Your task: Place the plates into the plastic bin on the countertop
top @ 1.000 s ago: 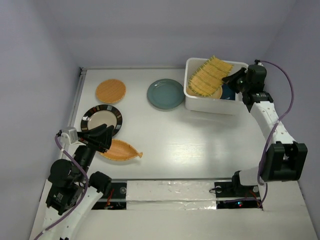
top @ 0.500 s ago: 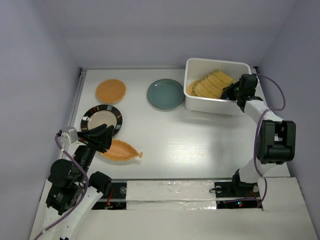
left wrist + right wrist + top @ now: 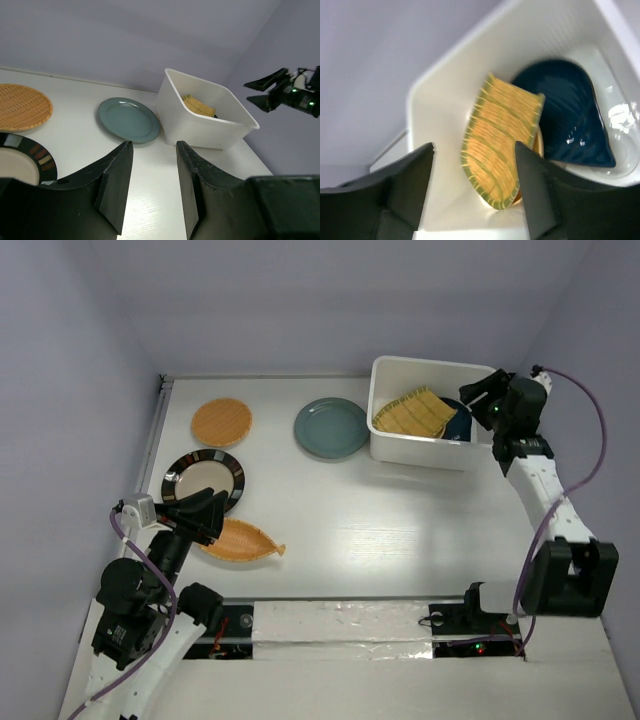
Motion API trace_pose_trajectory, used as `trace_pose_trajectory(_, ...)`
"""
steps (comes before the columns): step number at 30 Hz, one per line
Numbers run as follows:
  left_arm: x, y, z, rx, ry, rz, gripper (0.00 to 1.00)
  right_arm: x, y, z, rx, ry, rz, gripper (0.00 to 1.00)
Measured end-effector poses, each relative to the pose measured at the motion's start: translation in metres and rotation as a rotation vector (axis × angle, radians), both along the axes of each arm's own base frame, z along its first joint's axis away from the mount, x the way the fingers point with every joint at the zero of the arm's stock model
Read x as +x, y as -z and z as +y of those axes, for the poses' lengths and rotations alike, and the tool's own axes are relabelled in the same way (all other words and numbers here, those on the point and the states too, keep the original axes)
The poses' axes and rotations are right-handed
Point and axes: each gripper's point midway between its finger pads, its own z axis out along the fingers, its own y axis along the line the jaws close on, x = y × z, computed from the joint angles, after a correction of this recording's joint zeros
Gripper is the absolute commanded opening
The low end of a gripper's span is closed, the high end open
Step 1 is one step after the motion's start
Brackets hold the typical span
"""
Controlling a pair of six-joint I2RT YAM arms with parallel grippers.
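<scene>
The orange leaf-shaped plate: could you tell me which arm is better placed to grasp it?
Left. The left claw hangs open next to the orange leaf-shaped plate; the right claw is across at the white plastic bin.

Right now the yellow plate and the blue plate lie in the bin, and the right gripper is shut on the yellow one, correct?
No: the right gripper is open, holding nothing, as the right wrist view shows. The yellow plate and blue plate do lie in the bin.
</scene>
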Motion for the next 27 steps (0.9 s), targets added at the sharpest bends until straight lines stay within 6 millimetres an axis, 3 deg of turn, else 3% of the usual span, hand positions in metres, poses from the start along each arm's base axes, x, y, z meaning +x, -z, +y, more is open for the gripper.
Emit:
trace_pose_trajectory(1, 0.0, 0.0, 0.0, 0.0, 0.0, 0.0, 0.37, -0.007, -0.017, 0.001, -0.019, -0.008, -0.04, 0.49)
trace_pose_trajectory(2, 0.0, 0.0, 0.0, 0.0, 0.0, 0.001, 0.37, -0.014, -0.031, 0.006, -0.036, -0.027, -0.076, 0.11)
trace_pose_trajectory(3, 0.001, 0.0, 0.0, 0.001, -0.001, 0.003, 0.37, -0.021, -0.041, 0.012, -0.054, -0.046, -0.105, 0.02)
trace_pose_trajectory(6, 0.003, 0.002, -0.001, 0.006, -0.006, 0.014, 0.37, -0.043, -0.051, 0.065, -0.083, -0.189, -0.154, 0.0)
trace_pose_trajectory(8, 0.006, 0.004, -0.001, 0.01, -0.011, 0.024, 0.37, -0.061, -0.04, 0.132, -0.098, -0.373, -0.145, 0.0)
trace_pose_trajectory(10, 0.007, 0.005, 0.0, 0.012, -0.017, 0.03, 0.37, -0.087, -0.019, 0.206, -0.102, -0.588, -0.119, 0.05)
trace_pose_trajectory(12, 0.008, 0.006, 0.0, 0.013, -0.022, 0.034, 0.37, -0.118, 0.012, 0.271, -0.1, -0.787, -0.067, 0.24)
trace_pose_trajectory(14, 0.009, 0.006, 0.001, 0.012, -0.029, 0.035, 0.36, -0.146, 0.048, 0.322, -0.11, -0.947, -0.001, 0.46)
trace_pose_trajectory(16, 0.01, 0.006, 0.003, 0.011, -0.039, 0.037, 0.36, -0.17, 0.085, 0.361, -0.129, -1.07, 0.071, 0.57)
trace_pose_trajectory(18, 0.011, 0.007, 0.004, 0.009, -0.048, 0.043, 0.36, -0.187, 0.124, 0.391, -0.157, -1.166, 0.15, 0.65)
trace_pose_trajectory(21, 0.015, 0.01, 0.005, 0.012, -0.066, 0.056, 0.36, -0.205, 0.171, 0.43, -0.188, -1.279, 0.239, 0.7)
trace_pose_trajectory(24, 0.019, 0.013, 0.006, 0.019, -0.082, 0.075, 0.36, -0.218, 0.198, 0.454, -0.196, -1.351, 0.286, 0.7)
trace_pose_trajectory(27, 0.022, 0.017, 0.007, 0.025, -0.091, 0.092, 0.36, -0.225, 0.211, 0.473, -0.186, -1.404, 0.302, 0.67)
